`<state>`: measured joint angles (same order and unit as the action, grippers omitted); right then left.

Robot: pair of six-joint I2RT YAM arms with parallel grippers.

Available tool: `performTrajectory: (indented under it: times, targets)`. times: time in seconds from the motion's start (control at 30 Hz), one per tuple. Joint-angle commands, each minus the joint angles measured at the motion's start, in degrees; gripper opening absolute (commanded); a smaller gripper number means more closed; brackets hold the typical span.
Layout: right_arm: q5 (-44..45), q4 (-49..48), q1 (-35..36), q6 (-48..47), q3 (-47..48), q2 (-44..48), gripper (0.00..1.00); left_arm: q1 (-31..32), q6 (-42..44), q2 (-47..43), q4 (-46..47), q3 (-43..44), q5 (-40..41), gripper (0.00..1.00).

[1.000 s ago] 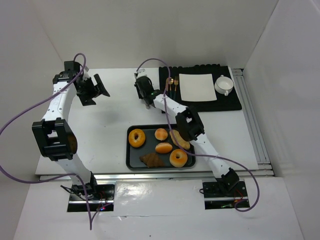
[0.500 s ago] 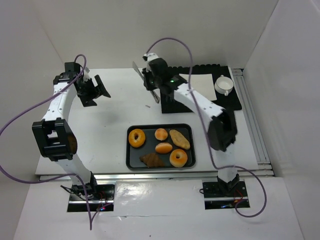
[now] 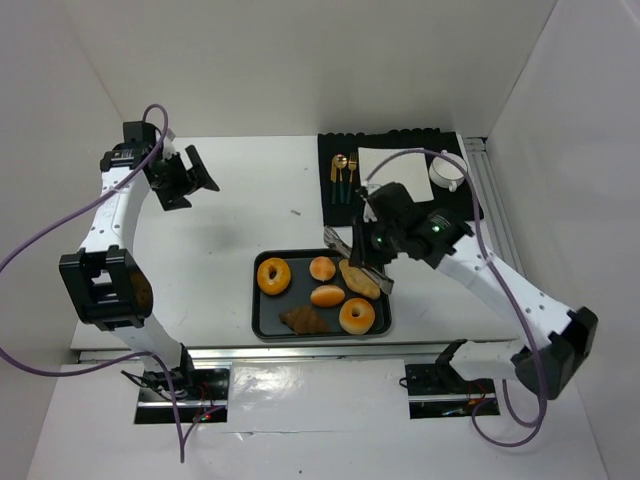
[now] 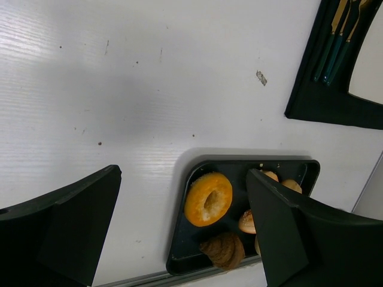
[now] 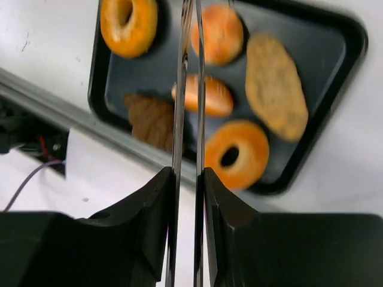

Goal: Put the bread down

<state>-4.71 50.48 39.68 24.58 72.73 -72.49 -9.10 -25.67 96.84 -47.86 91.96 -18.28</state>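
Your right pincer (image 3: 374,243) has swung within a second from the far side of the table, up, and back to hang over the black tray (image 3: 262,322). It is pinched on a pair of thin metal tongs (image 5: 199,119). Their two flat, shiny blades run almost parallel with a narrow gap and nothing between them. Their tips run out of the wrist view.

So the tool is in hand, but picking up has not begun: neither bagel has moved off the tray.

The first bagel (image 5: 236,152) lies just right of the blades, close below the pincer. The second bagel (image 5: 127,24) lies left of the blades, farther out along them. Both are glossy golden-orange rings with a small centre hole, and look smooth and firm.

Between them sit a round bun (image 5: 222,33), an oval roll (image 5: 206,95) and a dark, ridged croissant (image 5: 149,116). A long, flat, matte loaf (image 5: 275,84) lies to the right.

Your left pincer (image 3: 185,178) hangs well off to the left of the tray, spread wide and holding nothing.
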Motion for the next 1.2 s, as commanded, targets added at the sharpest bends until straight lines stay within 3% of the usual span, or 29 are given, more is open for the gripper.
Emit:
performTrajectory:
  times: [0.0, 0.27, 0.5, 0.7, 1.17]
  targets:
    - [2.6, 12.3, 0.4, 9.2, -0.3, 7.6, 0.34, -0.3, 0.3, -3.6, 0.0, 1.5, -0.4, 0.99]
    - [2.6, 24.6, 0.4, 15.7, -5.1, 15.5, 0.39, -0.3, -0.3, -3.6, 0.0, 2.1, -1.5, 0.99]
    - [-2.8, 24.6, 0.4, 23.7, -10.7, 19.5, 0.44, -0.3, -0.3, -3.6, 0.0, 2.1, -1.5, 0.99]
    - [-3.3, 21.5, 0.4, 27.1, -13.0, 21.2, 0.55, -0.3, -0.3, -3.6, 0.0, 1.6, -1.0, 0.99]
    - [-3.5, 22.7, 0.9, 27.7, -16.6, 19.5, 0.58, -0.3, 0.3, -3.6, 0.5, -0.1, -1.5, 0.99]
